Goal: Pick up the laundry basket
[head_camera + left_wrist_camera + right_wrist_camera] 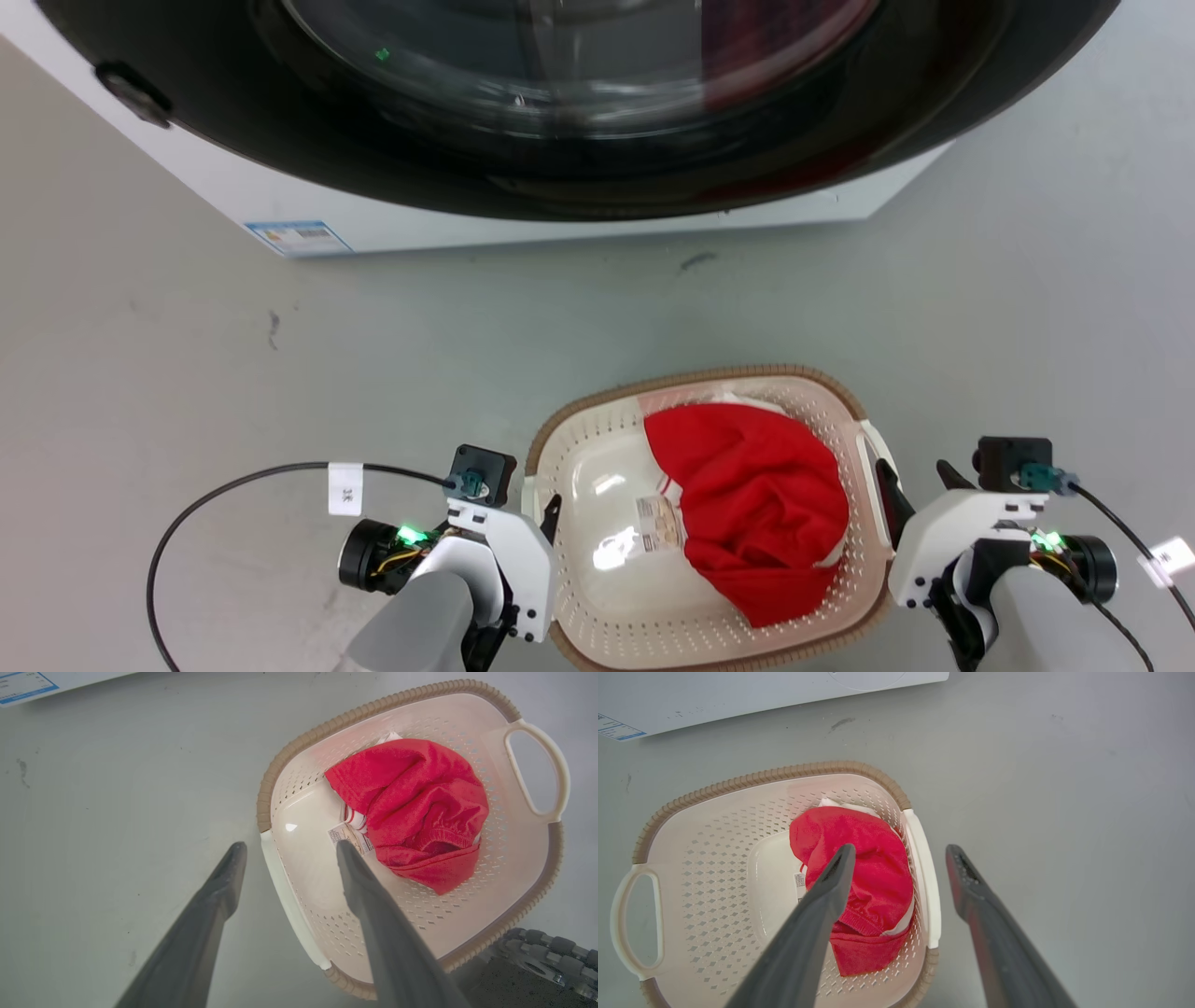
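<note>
The laundry basket is cream with perforated walls and a brown rim, and it sits on the grey floor just in front of me. A crumpled red garment lies inside it. My left gripper is open at the basket's left side. In the left wrist view its fingers straddle the white left handle, one finger outside the basket and one over its inside. My right gripper is open too. Its fingers straddle the white right handle of the basket. Contact with either handle cannot be told.
A white washer with a large dark round door stands close behind the basket. Black cables loop off both wrists. Part of my wheeled base sits beside the basket's near rim. Bare grey floor lies to both sides.
</note>
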Motion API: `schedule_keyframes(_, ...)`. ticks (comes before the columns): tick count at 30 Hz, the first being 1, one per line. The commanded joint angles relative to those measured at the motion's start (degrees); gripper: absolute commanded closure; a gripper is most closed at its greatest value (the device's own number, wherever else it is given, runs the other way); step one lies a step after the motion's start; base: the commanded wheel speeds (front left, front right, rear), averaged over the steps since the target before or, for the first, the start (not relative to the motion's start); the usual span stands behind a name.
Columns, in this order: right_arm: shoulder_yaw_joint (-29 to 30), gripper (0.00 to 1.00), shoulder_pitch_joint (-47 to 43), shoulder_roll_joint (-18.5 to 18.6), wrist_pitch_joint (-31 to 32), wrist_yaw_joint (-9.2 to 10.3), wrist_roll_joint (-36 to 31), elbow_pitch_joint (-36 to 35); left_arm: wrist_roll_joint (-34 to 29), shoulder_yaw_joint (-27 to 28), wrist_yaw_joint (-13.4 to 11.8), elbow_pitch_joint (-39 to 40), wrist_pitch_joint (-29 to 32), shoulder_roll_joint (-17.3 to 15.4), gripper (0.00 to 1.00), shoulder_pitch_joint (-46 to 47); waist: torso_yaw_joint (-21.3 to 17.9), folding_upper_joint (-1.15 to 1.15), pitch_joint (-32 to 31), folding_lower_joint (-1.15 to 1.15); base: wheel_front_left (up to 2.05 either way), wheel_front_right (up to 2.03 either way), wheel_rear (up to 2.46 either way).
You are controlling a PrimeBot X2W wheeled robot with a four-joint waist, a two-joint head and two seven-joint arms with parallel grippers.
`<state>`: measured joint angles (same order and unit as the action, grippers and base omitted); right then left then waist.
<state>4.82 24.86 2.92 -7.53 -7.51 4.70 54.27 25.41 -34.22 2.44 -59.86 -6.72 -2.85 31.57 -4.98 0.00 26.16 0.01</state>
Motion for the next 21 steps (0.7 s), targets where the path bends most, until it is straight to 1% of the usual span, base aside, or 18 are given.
schedule_keyframes(1, -0.45, 0.00, 2.50, 0.06, 0.22, 0.04, 0.12, 2.39, 1.31, -0.71, -0.50, -1.50, 0.89, -0.07, 0.00, 1.46, -0.90, 0.00, 2.82, -0.01, 0.00, 0.00, 0.00)
schedule_keyframes(3, -0.51, 0.00, 3.37, 0.22, 0.29, 0.04, 0.10, 3.57, 2.17, -0.80, -0.54, -2.08, 1.14, -0.07, 0.00, 1.97, -1.09, 0.00, 3.48, -0.01, 0.00, 0.00, 0.00)
schedule_keyframes(4, -0.66, 0.00, 5.88, 0.50, 0.85, 0.04, -0.28, 7.10, 4.37, -0.90, -0.92, -3.89, 1.75, -0.04, 0.00, 3.28, -1.72, 0.00, 5.35, -0.01, 0.00, 0.00, 0.00)
schedule_keyframes(11, -1.17, 0.00, 11.72, 0.75, 1.49, 0.04, -0.67, 13.65, 6.67, -1.94, -1.59, -7.74, 3.02, -0.06, 0.00, 7.47, -2.58, 0.00, 10.37, -0.01, 0.00, 0.00, 0.00)
schedule_keyframes(21, -2.98, 0.00, 17.28, 0.37, 2.40, 0.04, 0.15, 17.90, 7.67, -3.21, -2.29, -11.52, 5.04, -0.06, 0.00, 13.16, -2.96, 0.00, 15.50, -0.01, 0.00, 0.00, 0.00)
